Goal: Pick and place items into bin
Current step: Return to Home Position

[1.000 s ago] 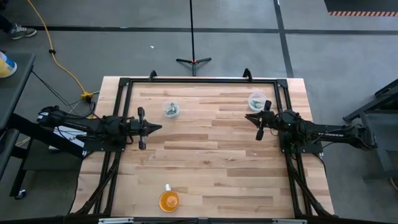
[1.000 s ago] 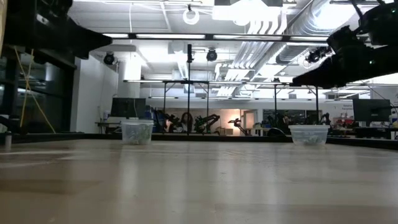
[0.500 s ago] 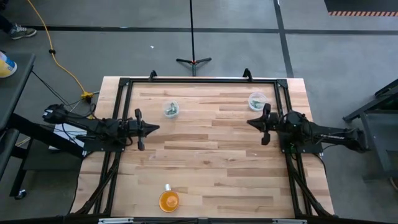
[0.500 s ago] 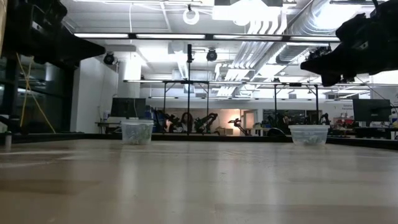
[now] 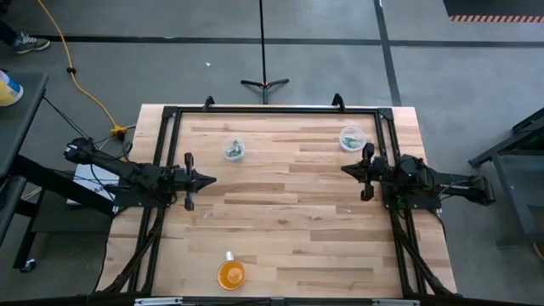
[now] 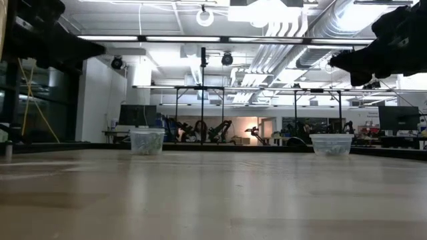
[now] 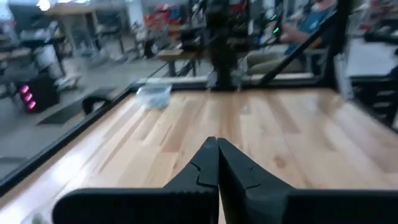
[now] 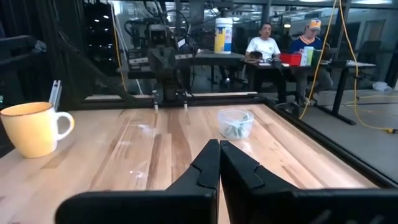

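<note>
The items are tiny pale-green pieces lying inside two clear cups at the table's far side: the left cup (image 5: 235, 150) (image 6: 147, 141) (image 8: 236, 123) and the right cup (image 5: 351, 137) (image 6: 331, 145) (image 7: 153, 94). My left gripper (image 5: 210, 179) (image 7: 217, 163) is shut and hovers at the table's left side, nearer than the left cup. My right gripper (image 5: 343, 169) (image 8: 219, 163) is shut and hovers at the right side, just nearer than the right cup. Both point level toward the table's middle and hold nothing.
An orange mug (image 5: 230, 274) (image 8: 32, 128) stands near the table's near edge. A black frame (image 5: 272, 109) runs around the tabletop. The wooden middle of the table (image 5: 280, 195) between the two grippers is bare. People sit at desks beyond the table (image 8: 265, 43).
My left gripper has drawn back a little toward the table's left edge. My right gripper has drawn back toward the right edge and slightly toward the near edge, away from the right cup, and has levelled out. Both stayed shut. The cups have not moved.
</note>
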Robot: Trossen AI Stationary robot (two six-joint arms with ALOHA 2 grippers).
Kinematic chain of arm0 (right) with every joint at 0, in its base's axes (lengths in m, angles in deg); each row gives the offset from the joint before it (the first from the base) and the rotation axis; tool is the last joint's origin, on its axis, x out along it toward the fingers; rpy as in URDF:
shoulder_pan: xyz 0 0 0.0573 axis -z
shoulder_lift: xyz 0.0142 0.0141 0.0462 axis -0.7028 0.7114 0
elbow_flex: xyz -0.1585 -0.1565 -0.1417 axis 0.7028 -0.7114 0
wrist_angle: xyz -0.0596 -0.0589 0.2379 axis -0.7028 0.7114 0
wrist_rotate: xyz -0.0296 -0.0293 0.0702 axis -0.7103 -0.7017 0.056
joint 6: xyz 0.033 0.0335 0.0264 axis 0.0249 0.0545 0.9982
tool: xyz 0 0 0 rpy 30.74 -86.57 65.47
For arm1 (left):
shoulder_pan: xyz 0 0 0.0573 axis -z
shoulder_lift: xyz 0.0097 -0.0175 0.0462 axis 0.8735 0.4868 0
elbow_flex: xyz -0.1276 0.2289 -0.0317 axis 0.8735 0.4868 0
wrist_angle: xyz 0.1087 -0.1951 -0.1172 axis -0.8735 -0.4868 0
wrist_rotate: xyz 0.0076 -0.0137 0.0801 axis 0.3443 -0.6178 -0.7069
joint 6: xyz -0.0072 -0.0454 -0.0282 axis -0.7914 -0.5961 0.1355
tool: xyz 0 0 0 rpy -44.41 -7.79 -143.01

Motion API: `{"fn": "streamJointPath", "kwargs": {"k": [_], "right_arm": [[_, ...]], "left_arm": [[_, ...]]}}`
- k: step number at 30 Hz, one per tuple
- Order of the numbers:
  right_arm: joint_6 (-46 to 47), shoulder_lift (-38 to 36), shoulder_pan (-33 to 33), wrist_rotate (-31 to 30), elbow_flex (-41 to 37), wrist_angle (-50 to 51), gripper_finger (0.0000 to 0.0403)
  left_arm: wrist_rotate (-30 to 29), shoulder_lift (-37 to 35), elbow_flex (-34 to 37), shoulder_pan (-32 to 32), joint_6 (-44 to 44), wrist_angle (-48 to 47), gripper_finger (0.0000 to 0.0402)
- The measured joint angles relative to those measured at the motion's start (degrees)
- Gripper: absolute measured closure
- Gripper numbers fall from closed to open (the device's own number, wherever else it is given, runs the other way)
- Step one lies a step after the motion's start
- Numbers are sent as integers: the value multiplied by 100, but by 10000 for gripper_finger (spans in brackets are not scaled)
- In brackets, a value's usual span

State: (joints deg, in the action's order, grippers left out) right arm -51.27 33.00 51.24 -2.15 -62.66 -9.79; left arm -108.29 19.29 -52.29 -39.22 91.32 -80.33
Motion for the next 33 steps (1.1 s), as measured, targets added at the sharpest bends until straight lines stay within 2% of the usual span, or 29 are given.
{"fn": "streamJointPath", "kwargs": {"k": [3,6,9,13,16,20,23,28,33], "right_arm": [[24,-24,0,-7,0,8,401],[-17,-23,0,-27,2,11,400],[-160,-23,0,-131,2,2,402],[-186,-25,0,-175,2,-16,399],[-181,-25,0,-175,4,-16,400],[-78,-25,0,-173,4,-18,401],[63,-25,0,-133,4,-17,397],[19,-25,0,-20,4,-34,396],[-55,-25,0,75,4,-29,395]], "left_arm": [[253,-316,-30,187,258,-35,367],[766,-713,-10,233,616,11,380],[922,-952,57,19,721,42,380],[1194,-1211,-77,-387,560,-735,377],[1221,-1194,-345,-684,346,-1486,375],[1852,-1202,-391,-781,323,-1580,379],[1880,-1200,-387,-774,46,-2011,379],[2357,-1200,-387,-776,183,-1849,379],[2550,-1200,-385,-776,179,-1773,372]]}}
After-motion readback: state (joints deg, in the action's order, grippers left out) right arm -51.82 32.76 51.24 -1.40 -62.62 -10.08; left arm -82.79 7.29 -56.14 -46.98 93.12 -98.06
